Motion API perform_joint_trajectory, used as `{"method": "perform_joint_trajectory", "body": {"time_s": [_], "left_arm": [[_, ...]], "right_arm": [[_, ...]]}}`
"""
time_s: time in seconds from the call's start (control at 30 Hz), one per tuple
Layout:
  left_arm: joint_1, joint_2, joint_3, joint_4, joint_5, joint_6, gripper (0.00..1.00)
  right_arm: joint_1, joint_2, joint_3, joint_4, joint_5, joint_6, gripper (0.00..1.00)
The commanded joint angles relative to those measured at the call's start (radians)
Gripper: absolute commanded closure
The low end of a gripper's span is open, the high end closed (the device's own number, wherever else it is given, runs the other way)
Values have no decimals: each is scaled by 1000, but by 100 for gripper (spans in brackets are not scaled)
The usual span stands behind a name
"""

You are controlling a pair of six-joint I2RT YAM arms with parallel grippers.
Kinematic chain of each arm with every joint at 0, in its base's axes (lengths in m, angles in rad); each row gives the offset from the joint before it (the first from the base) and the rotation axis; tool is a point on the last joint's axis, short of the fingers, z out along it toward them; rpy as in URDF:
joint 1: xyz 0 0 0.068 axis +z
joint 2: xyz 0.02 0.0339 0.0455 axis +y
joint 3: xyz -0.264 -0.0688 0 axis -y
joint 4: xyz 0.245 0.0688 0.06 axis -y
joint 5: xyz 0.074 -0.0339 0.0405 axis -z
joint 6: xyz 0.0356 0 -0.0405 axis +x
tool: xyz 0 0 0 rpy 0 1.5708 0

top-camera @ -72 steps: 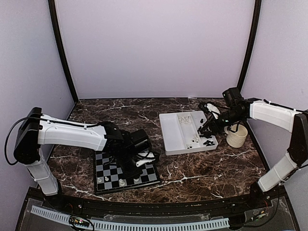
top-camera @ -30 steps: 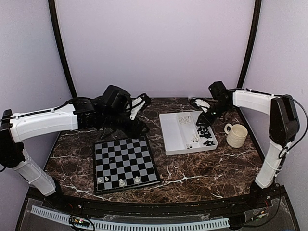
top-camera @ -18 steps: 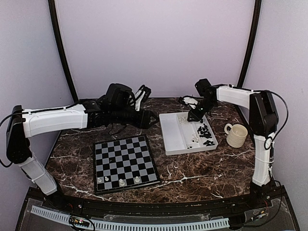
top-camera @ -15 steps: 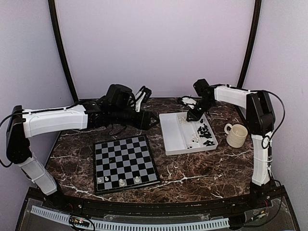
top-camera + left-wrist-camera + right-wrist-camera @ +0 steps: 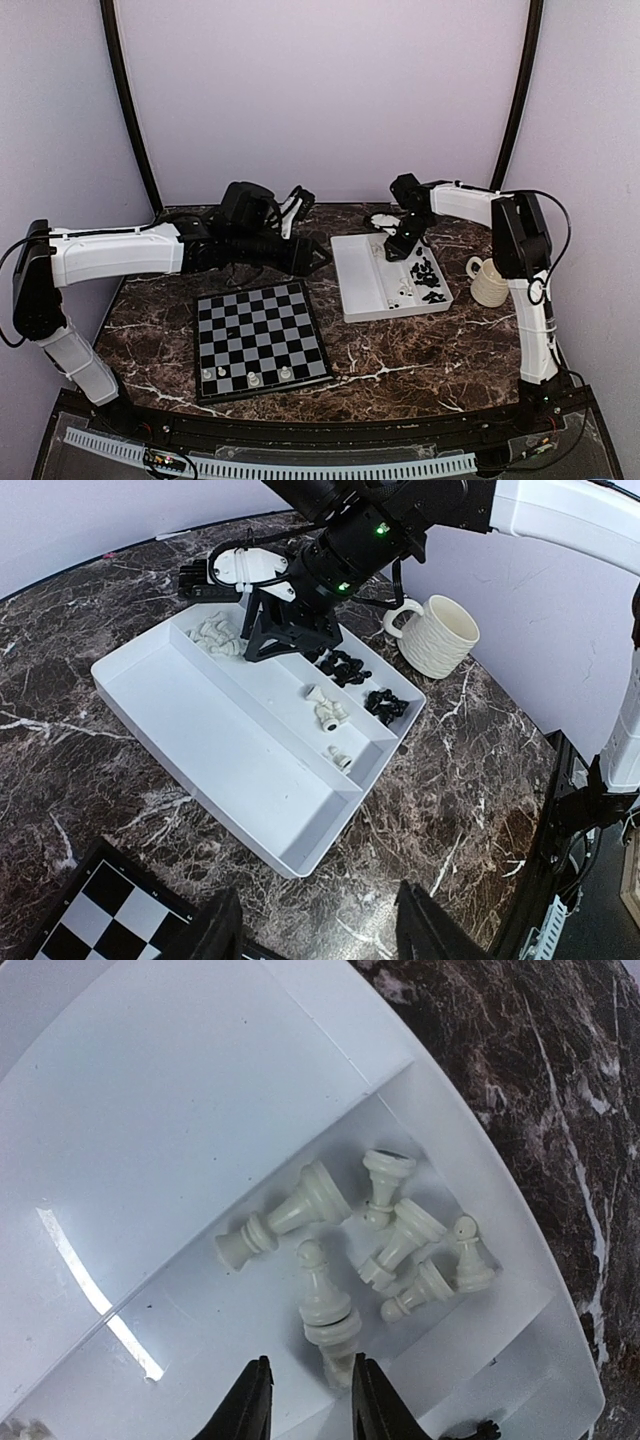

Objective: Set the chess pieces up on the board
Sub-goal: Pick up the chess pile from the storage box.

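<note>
The board (image 5: 260,325) lies at the near left with four white chess pieces (image 5: 254,379) on its near row. More chess pieces lie in the white tray (image 5: 362,280): white ones (image 5: 215,635) at the far end and black ones (image 5: 345,665) further along. My right gripper (image 5: 395,248) is down in that far end. In the right wrist view, the right gripper (image 5: 308,1400) is open, its fingertips either side of the end of a lying white piece (image 5: 325,1305). My left gripper (image 5: 308,255) hovers between board and tray. In the left wrist view, the left gripper (image 5: 325,935) is open and empty.
A cream ribbed mug (image 5: 491,282) stands right of the tray. The tray's wide left compartment (image 5: 210,720) holds nothing. Several white pieces (image 5: 400,1240) crowd the corner beside the right fingertips. Dark marble table (image 5: 420,350) lies around; a board corner (image 5: 100,910) shows beneath the left wrist.
My left arm left the board and swung back and right toward the tray. My right gripper moved from the black pieces to the white pieces at the tray's far end.
</note>
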Motion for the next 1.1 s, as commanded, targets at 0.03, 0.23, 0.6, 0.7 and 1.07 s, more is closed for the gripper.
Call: {"method": "perform_joint_trajectory", "body": {"time_s": [0.03,0.23,0.6,0.7,1.07], "left_arm": [[4,-48,-24,33,16,-9,45],[5,-60,-43,38,13,-10,45],[4,-60,-57,46,25,-24,45],[4,-62,-60,46,25,-23,45],[6,-46,-42,96,36,-31,45]], "right_arm": [[16,38,44,-33,70,-5,70],[16,58,64,-83,61,2,73],[16,67,54,-45,77,105,73],[17,74,65,-66,70,122,87],[16,-158,-82,-44,57,166,97]]}}
